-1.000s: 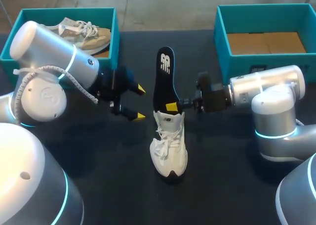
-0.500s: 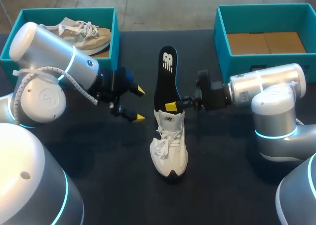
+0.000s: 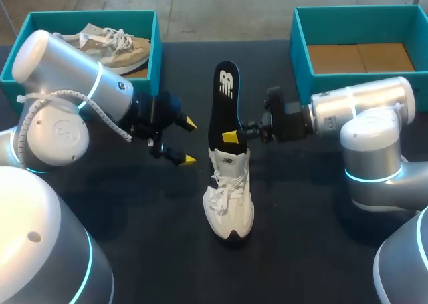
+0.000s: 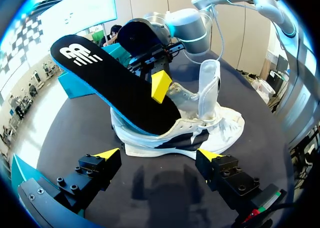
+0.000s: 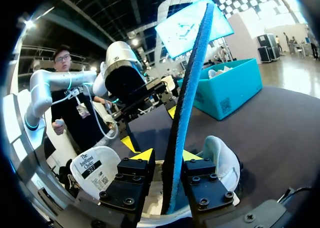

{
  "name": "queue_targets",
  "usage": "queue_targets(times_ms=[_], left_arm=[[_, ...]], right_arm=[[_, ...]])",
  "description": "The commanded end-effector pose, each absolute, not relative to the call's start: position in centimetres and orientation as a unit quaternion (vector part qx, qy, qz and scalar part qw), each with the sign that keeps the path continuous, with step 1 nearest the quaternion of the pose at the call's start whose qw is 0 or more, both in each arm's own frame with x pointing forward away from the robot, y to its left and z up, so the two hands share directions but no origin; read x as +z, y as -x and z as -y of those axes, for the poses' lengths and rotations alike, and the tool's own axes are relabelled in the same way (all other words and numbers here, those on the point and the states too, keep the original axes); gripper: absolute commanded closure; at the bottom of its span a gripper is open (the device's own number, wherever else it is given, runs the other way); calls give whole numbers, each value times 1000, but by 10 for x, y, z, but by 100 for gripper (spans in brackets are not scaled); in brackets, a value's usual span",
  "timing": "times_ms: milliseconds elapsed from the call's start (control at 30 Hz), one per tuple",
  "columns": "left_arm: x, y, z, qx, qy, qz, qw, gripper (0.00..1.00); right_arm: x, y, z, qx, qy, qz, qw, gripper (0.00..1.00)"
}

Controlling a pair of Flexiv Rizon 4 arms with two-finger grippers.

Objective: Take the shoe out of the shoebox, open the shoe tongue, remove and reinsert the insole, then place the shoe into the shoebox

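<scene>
**Head view.** The dark surface (image 3: pixel 120 204) fills the frame. Its far edge runs across the top, behind two teal boxes. The left arm (image 3: pixel 67 83) enters from the left edge and the right arm (image 3: pixel 361 113) from the right edge, and both reach toward the centre.

The left shoebox (image 3: pixel 157 43) sits in the upper left corner and holds a beige shoe (image 3: pixel 114 47). The right shoebox (image 3: pixel 301 57) sits in the upper right corner and shows a brown cardboard floor (image 3: pixel 358 58). A bare strip of surface lies between the two boxes, and more bare surface lies at the lower left and lower right of the centre.

The white shoe (image 3: pixel 229 197) stands at centre frame, well apart from both boxes, with its toe toward the lower edge. The black insole (image 3: pixel 224 103) has its lower end inside the shoe's opening and rises out of it toward the top of the frame.

The left gripper (image 3: pixel 189 140) is just left of the shoe's heel end and touches nothing. A gap of bare surface separates it from the shoe. The right gripper (image 3: pixel 234 135) meets the insole from the right, just above the shoe's collar.

**Left wrist view.** The left gripper (image 4: pixel 159 155) has its fingers spread wide and holds nothing. The shoe (image 4: pixel 200 123) and the slanting insole (image 4: pixel 110 82) lie ahead of it.

**Right wrist view.** The fingers of the right gripper (image 5: pixel 168 155) are partly open around the edge-on insole (image 5: pixel 192 77), one on each side. The shoe (image 5: pixel 220 163) is under and beside them, and the left gripper (image 5: pixel 150 128) is beyond.
</scene>
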State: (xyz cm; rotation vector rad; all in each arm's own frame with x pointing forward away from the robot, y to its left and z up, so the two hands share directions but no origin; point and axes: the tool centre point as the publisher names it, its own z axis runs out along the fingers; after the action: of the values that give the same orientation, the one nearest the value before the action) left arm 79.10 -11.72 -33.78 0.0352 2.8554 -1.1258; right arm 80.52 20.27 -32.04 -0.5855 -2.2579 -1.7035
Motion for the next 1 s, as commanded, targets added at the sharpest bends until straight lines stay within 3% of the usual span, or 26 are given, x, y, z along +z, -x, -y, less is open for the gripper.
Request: queue_targets(times_ms=[33,133,167,200,1000], left_arm=[[-339,-789,117,-368,-11,-929,37,0],[-339,-788,117,-368,-11,-929,35,0],[-339,-788,117,-368,-11,-929,35,0],[-339,-788,117,-367,-11,-929,35,0],[-337,-793,115,-360,-17,-932,40,0]], right_arm=[[-320,-815,-206,-580,192,779,141,76],[-322,-818,-207,-581,185,778,154,83],[-323,-819,-207,-588,181,772,160,98],[-325,-820,-207,-589,180,771,165,100],[-354,-780,-208,-545,226,778,218,100]])
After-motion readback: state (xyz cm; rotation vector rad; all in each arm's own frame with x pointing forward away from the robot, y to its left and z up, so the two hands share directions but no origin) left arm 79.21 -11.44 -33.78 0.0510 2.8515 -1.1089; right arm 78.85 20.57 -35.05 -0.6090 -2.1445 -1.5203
